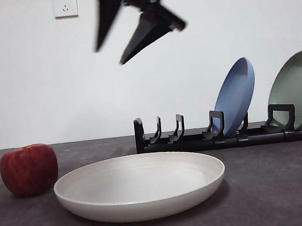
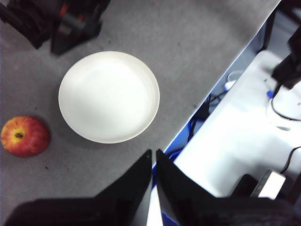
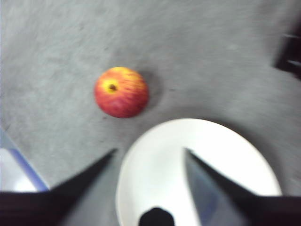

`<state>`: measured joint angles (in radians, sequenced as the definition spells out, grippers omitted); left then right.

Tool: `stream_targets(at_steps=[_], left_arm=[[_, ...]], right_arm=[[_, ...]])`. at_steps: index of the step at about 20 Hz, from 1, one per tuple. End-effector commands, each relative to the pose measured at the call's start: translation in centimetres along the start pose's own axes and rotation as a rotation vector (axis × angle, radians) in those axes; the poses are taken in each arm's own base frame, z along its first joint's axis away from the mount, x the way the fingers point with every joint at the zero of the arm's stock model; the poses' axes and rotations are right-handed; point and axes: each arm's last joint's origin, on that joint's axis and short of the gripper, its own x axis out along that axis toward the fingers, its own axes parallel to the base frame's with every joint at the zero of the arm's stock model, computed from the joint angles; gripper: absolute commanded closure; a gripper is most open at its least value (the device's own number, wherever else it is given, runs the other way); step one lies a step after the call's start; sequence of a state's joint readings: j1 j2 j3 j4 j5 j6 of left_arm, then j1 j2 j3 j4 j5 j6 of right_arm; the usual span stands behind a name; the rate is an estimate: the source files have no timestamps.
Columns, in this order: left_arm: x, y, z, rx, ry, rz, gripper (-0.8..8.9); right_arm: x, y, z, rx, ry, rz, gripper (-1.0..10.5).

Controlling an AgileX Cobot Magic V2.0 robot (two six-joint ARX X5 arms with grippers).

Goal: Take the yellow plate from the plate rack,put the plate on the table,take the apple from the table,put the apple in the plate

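Apple (image 1: 29,169) clear above; yellow plate (image 1: 140,186) just beside.

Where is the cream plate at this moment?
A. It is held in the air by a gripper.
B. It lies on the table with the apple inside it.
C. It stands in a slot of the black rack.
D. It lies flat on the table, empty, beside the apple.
D: the cream plate rests flat on the table with nothing in it, and the apple sits on the table beside it, outside its rim.
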<state>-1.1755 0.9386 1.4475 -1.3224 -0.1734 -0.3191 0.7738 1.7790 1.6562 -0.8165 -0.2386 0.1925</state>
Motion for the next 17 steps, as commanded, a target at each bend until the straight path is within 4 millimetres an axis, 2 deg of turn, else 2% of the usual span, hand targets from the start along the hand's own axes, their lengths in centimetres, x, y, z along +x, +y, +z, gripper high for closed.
stream_targets(at_steps=[1, 4, 7, 12, 17], left_arm=[[-1.4, 0.4, -0.8, -0.025, -0.048, -0.031, 7.95], [-3.5, 1.2, -2.1, -0.039, -0.11, -0.083, 7.96], [-5.1, 1.8, -3.2, -0.06, -0.165, -0.115, 7.96], [-6.4, 2.4, -4.4, -0.08, -0.213, -0.148, 7.96], [-6.6, 2.4, -4.5, -0.076, -0.206, -0.188, 7.96]], right_arm=[[1.8, 1.3, 1.5, -0.009, 0.027, 0.011, 1.6], [4.3, 3.1, 3.0, -0.043, 0.049, 0.032, 1.5], [7.6, 4.6, 3.5, -0.101, 0.068, 0.05, 0.7], [13.7, 6.8, 2.6, -0.237, 0.067, -0.065, 0.6], [17.4, 6.7, 2.0, -0.284, 0.03, -0.139, 0.6]])
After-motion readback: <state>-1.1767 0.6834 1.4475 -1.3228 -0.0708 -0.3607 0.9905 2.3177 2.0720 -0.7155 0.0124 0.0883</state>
